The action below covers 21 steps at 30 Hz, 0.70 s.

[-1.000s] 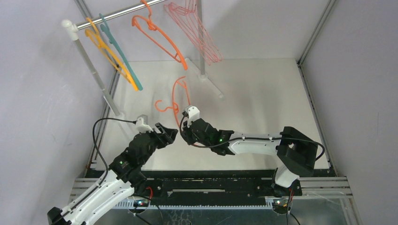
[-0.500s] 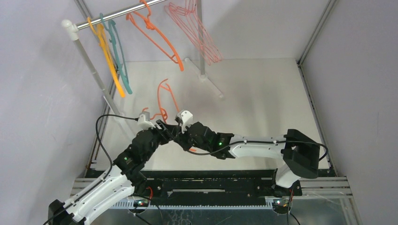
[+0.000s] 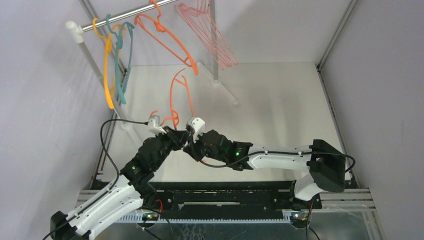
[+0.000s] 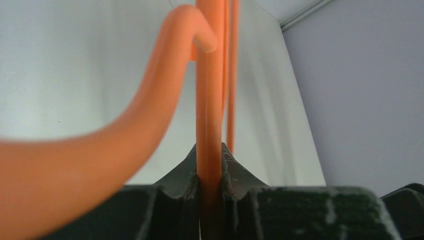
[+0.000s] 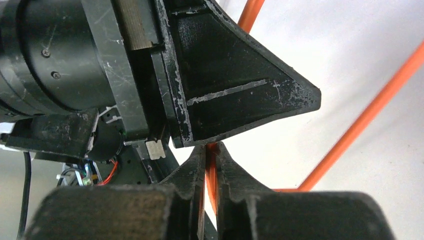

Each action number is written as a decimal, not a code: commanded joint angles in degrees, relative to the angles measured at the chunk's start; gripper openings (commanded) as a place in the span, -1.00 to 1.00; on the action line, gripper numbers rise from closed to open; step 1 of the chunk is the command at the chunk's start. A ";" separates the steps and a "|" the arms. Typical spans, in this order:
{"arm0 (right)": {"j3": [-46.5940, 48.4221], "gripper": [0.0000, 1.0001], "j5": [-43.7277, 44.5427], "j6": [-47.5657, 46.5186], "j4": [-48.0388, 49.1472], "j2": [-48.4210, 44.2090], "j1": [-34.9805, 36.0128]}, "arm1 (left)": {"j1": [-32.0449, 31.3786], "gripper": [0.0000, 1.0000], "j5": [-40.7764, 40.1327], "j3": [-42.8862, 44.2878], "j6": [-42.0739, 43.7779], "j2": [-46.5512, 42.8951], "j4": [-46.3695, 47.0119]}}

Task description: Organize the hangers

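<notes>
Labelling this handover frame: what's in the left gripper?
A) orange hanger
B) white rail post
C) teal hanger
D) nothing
A: the left wrist view shows a rod of the orange hanger pinched in the left gripper, its hook curving off to the side.

White table (image 3: 280, 115); two white rack posts (image 3: 102, 80) stand on far-left part, carrying silver rail (image 3: 165, 3).
</notes>
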 commanded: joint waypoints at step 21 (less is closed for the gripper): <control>1.89 -0.10 13.37 0.01 -21.01 -18.03 -1.41 | 1.02 -1.00 -21.84 30.89 17.54 14.39 -32.69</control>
